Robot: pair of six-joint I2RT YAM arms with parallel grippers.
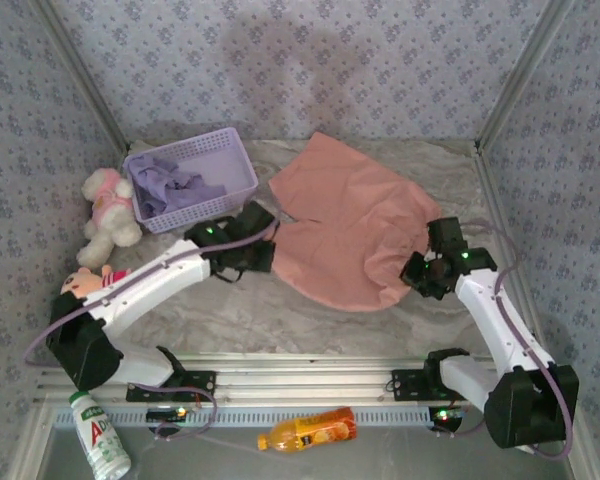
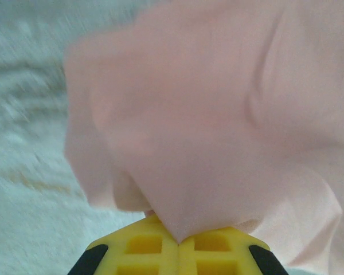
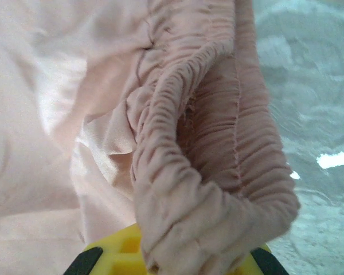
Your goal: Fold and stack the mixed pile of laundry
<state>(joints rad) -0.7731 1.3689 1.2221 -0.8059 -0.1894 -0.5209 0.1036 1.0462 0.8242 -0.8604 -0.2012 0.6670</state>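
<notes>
Pinching one pink garment (image 1: pixel 350 230): left hand (image 2: pixel 178 245), right hand (image 1: pixel 417 270).

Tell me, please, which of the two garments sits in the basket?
The lavender-purple garment, crumpled inside the mesh basket; the salmon-pink garment is held up by both claws instead.

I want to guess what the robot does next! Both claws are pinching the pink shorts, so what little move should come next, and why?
Probably open both claws, together. The left claw is shut on the left edge of the pink shorts, the right claw on their gathered waistband, and the shorts hang between, so letting go could lay them on the table.
</notes>
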